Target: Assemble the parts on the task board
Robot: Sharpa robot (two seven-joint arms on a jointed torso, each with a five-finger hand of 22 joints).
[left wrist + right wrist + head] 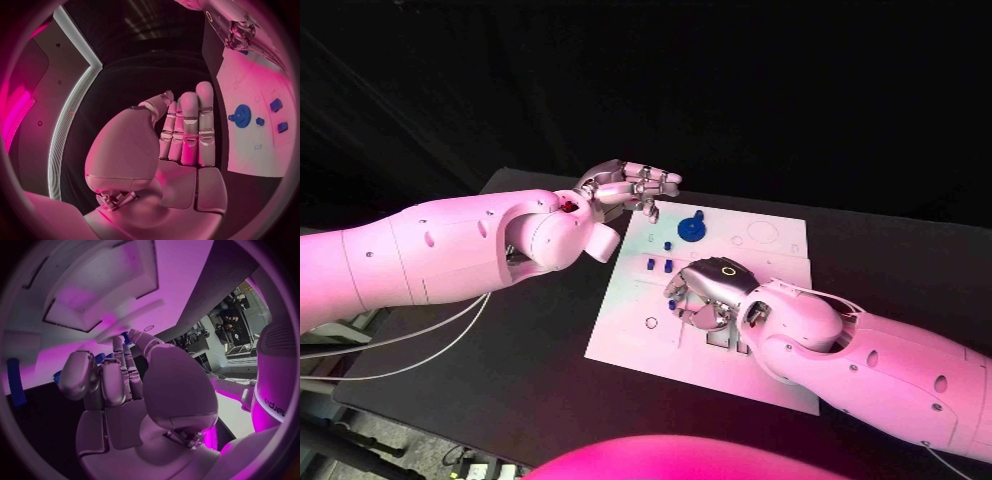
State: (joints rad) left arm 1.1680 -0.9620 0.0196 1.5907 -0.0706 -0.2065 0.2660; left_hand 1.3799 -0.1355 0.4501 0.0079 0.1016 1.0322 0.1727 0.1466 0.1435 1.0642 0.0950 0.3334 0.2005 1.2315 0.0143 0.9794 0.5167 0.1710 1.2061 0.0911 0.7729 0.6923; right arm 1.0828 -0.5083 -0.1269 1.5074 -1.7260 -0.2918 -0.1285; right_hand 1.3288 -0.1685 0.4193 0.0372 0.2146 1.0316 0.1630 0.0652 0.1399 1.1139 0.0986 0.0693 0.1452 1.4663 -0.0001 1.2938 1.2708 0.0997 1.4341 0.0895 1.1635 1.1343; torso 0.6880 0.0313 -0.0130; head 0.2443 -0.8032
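The white task board [762, 262] lies in the middle of the black table. A blue gear [692, 228] sits near its far edge, and two small blue parts [659, 266] stand left of centre. My right hand [708, 296] is low over the board's middle with its fingers curled down. In the right wrist view the thumb and a fingertip meet on a small blue part [127, 338], and other blue bits [99, 359] peek from behind the fingers. My left hand [632, 185] hovers above the board's far-left corner, fingers straight [187, 127], holding nothing. The left wrist view also shows the gear [242, 116].
A longer blue piece [15, 382] lies on the board beside my right hand. The board has several empty cut-outs and outlines [763, 232] toward its far right. Black table [516, 350] spreads to the left of the board, with cables hanging past its left edge.
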